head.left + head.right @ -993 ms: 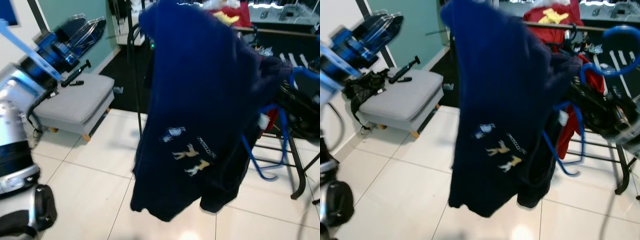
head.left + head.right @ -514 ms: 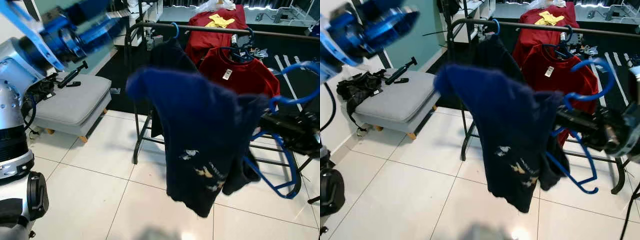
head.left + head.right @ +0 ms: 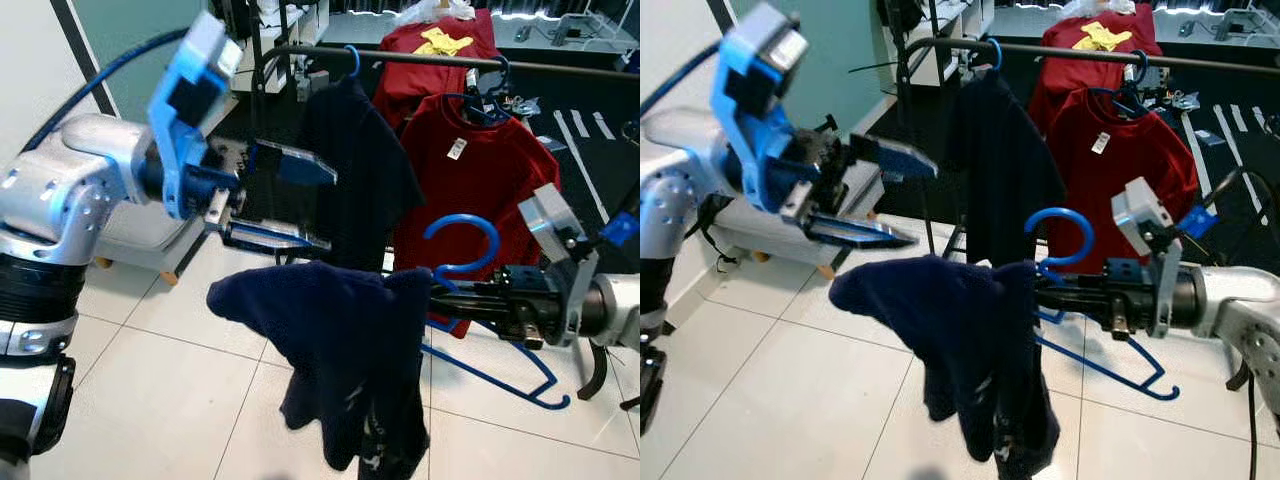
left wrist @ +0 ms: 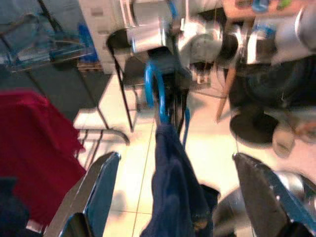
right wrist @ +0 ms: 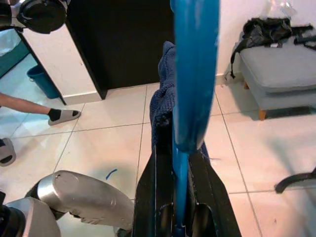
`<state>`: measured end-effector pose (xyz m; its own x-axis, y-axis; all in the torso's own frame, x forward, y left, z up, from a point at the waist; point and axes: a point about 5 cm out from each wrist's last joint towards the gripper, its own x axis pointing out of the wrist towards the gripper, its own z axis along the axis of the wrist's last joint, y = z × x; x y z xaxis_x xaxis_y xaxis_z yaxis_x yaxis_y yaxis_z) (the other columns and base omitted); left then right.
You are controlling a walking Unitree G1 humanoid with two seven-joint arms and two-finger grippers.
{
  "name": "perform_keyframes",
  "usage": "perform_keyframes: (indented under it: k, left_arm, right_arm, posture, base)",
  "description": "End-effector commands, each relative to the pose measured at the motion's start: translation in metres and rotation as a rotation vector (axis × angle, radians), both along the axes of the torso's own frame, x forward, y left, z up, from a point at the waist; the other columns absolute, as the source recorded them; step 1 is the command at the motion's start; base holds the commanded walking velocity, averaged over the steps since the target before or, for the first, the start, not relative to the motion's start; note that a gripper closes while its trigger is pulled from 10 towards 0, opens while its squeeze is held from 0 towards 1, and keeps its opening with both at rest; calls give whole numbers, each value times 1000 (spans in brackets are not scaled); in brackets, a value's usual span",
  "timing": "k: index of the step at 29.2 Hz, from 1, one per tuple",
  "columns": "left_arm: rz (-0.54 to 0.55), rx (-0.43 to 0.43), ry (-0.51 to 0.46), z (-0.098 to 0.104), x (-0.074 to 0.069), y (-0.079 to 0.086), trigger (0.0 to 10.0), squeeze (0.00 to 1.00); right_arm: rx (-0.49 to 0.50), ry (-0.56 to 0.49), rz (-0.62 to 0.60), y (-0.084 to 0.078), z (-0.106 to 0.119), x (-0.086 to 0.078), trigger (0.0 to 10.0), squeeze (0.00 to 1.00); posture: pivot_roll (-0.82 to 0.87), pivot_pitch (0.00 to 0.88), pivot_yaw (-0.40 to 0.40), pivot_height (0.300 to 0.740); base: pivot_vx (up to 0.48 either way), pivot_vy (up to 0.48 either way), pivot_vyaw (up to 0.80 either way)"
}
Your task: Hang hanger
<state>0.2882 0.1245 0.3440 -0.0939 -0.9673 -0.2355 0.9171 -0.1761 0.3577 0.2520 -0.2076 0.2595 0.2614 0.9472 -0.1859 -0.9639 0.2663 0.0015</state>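
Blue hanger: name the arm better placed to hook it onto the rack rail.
Right. Its claw is clamped on the blue hanger carrying the navy shirt, below the rail. The left claw is open, holding nothing.

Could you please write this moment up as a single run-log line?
right gripper: shut on blue hanger | navy shirt: draped over hanger | left gripper: open, above shirt | clothes rail: behind, hanger not hung

A black clothes rail (image 3: 420, 58) crosses the scene at twelve o'clock, holding a dark shirt (image 3: 352, 170) and, toward one o'clock, a red shirt (image 3: 478, 165). A grey cushioned bench (image 3: 790, 215) stands at nine o'clock on pale floor tiles (image 3: 170, 385). A person's foot in a slipper (image 5: 61, 115) rests on the tiles
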Motion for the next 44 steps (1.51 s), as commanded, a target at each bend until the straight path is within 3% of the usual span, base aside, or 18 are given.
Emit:
perform_keyframes:
  k: [1, 8, 14, 26, 28, 29, 30, 44]
  left_arm:
    - [39, 90, -27, -7, 6, -2, 10000, 0]
    - [106, 169, -25, -16, 17, -2, 10000, 0]
    - [231, 259, -7, -29, 33, 2, 10000, 0]
    - [209, 361, -14, -40, 33, 9, 10000, 0]
    - [190, 393, -10, -44, 33, 10, 1843, 0]
    - [190, 393, -10, -44, 33, 10, 1843, 0]
    - [178, 409, -6, -47, 32, 11, 0, 0]
    - [136, 451, 17, -56, 29, 13, 0, 0]
  right_arm:
    - [-10, -73, 67, 12, 11, -2, 10000, 0]
    - [-33, -112, 91, 18, 13, -1, 10000, 0]
    - [-37, -157, 98, 23, 18, 1, 10000, 0]
    - [-45, -174, 93, 22, 21, 2, 10000, 0]
    - [-48, -184, 86, 22, 21, 3, 10000, 0]
    - [-48, -184, 86, 22, 21, 3, 10000, 0]
    - [-48, -188, 84, 22, 22, 4, 10000, 0]
    - [-38, -213, 74, 23, 24, 7, 10000, 0]
  posture:
    - [23, 60, 61, 740]
    - [25, 59, 63, 740]
    - [30, 56, 66, 740]
    - [25, 55, 69, 740]
    - [23, 53, 71, 740]
    - [23, 53, 71, 740]
    - [24, 53, 71, 740]
    - [26, 52, 72, 740]
  base:
    - [0, 0, 0]
    - [0, 0, 0]
    - [0, 0, 0]
    - [0, 0, 0]
    - [0, 0, 0]
    - [0, 0, 0]
    - [0, 0, 0]
    - [0, 0, 0]
